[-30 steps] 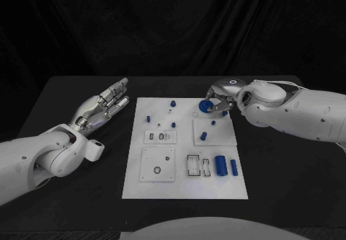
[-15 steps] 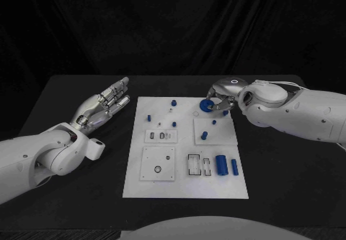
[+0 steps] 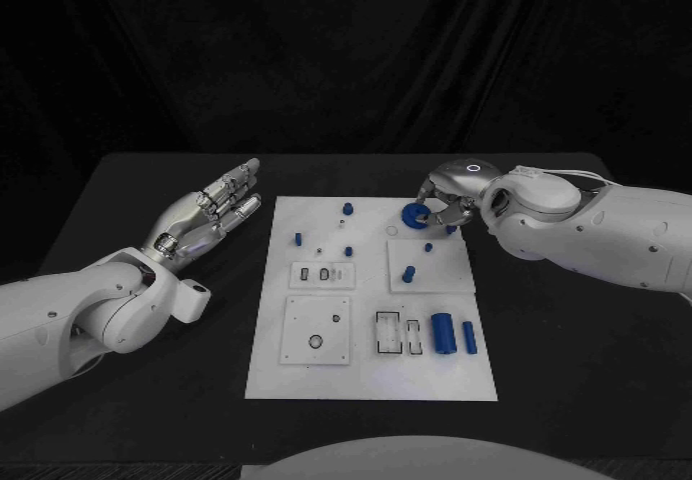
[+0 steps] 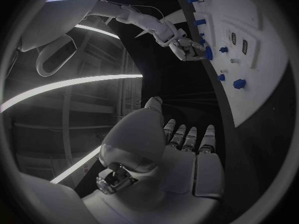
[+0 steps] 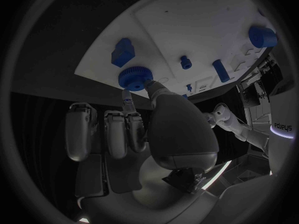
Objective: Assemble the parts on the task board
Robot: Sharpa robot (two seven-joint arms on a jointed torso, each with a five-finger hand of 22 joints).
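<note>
Black table (image 3: 577,330), right hand (image 3: 447,200) pinching blue knob (image 3: 415,213)

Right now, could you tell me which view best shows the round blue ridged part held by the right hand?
The right wrist view: the round blue ridged part sits pinched at the right hand's fingertips. The head view half hides it; the left wrist view shows it tiny.

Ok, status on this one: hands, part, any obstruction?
Right robot hand pinching blue ribbed disc over task board. Left robot hand open, off-board. No obstruction seen.
</note>
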